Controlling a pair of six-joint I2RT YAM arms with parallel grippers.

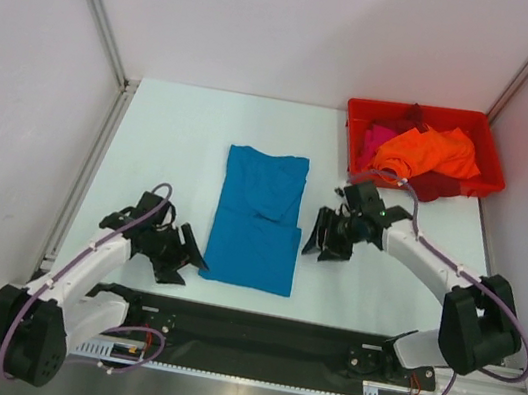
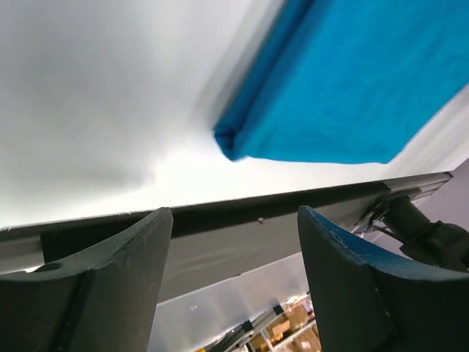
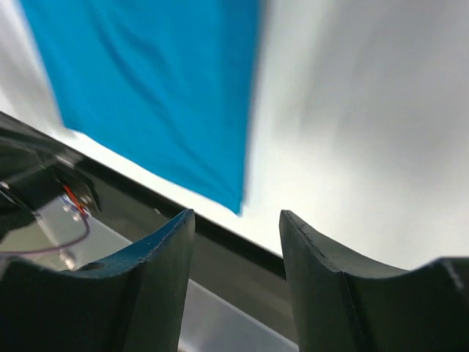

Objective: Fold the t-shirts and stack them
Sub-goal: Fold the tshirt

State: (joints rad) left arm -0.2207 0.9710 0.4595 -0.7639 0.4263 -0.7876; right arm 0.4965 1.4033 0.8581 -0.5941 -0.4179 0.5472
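A teal-blue t-shirt (image 1: 258,219) lies flat on the white table, folded into a long strip with sleeves tucked in. Its near-left corner shows in the left wrist view (image 2: 352,88) and its near-right corner in the right wrist view (image 3: 154,95). My left gripper (image 1: 186,253) is open and empty, just left of the shirt's near-left corner. My right gripper (image 1: 321,236) is open and empty, just right of the shirt's right edge. An orange t-shirt (image 1: 426,152), a magenta-pink one (image 1: 376,135) and a dark red one (image 1: 438,189) lie heaped in the bin.
A rigid red plastic bin (image 1: 495,178) stands at the table's far right corner. A black rail (image 1: 261,334) runs along the near edge between the arm bases. White walls with metal frame posts (image 1: 94,2) enclose the table.
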